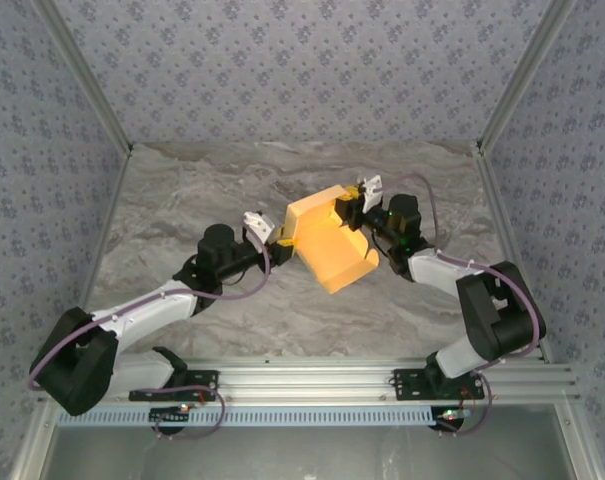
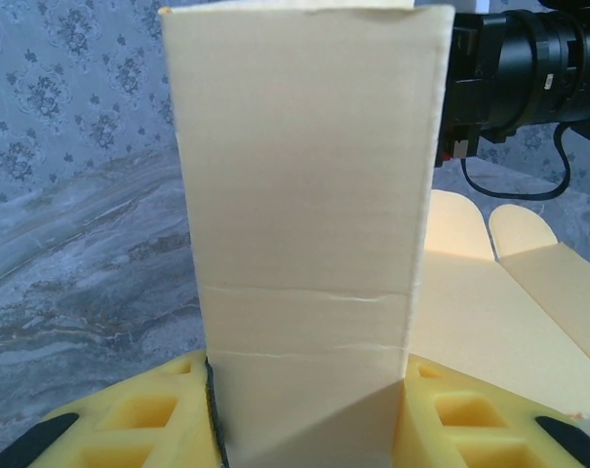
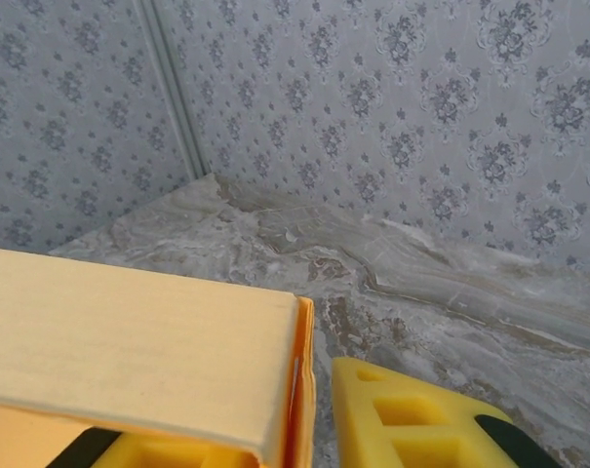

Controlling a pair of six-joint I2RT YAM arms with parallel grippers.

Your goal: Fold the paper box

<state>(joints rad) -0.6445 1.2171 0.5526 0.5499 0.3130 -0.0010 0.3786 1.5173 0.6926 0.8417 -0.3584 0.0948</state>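
The orange-yellow paper box [image 1: 327, 245], partly folded, is held above the middle of the table between both arms. My left gripper [image 1: 272, 235] is at its left edge. In the left wrist view an upright pale panel of the box [image 2: 304, 195] fills the gap between the yellow fingers [image 2: 148, 419], touching both, so that gripper [image 2: 309, 434] is shut on it. My right gripper [image 1: 360, 205] is at the box's far right corner. In the right wrist view a box panel [image 3: 129, 341] lies over the left finger, and a narrow gap separates its folded edge from the right finger [image 3: 421, 419].
The grey marbled table [image 1: 182, 200] is walled by patterned panels, with metal posts at the back corners. The right arm's black wrist and cable [image 2: 529, 58] sit close behind the box. Rounded flaps [image 2: 509, 234] spread out to the right of the upright panel.
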